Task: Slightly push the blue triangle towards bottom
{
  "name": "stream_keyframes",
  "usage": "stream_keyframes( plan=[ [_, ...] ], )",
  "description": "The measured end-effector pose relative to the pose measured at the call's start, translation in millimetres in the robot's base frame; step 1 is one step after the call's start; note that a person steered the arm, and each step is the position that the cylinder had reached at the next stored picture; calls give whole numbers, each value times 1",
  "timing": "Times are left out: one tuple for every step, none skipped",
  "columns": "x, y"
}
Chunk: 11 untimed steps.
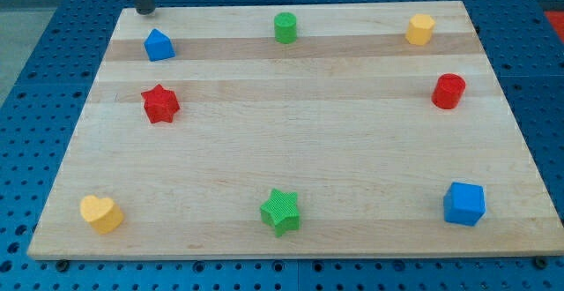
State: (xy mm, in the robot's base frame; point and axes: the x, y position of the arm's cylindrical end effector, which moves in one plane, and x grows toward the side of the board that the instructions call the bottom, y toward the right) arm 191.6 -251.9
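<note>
The blue triangle [159, 45] sits near the top left corner of the wooden board [291, 141]. My tip [144, 11] rests at the board's top left edge, just above and slightly left of the blue triangle, with a small gap between them. The rod rises out of the view's top.
A red star [160, 104] lies below the blue triangle. A green cylinder [285, 27] is at top centre, a yellow block [420, 29] at top right, a red cylinder [448, 91] at right, a blue cube [464, 204] at bottom right, a green star [281, 212] at bottom centre, a yellow heart [101, 213] at bottom left.
</note>
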Motion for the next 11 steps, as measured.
stream_keyframes(
  plan=[
    [1,0],
    [25,16],
    [82,58],
    [160,89],
    [213,105],
    [202,120],
    [104,121],
    [16,84],
    [20,6],
    [28,-6],
    [28,-6]
  ],
)
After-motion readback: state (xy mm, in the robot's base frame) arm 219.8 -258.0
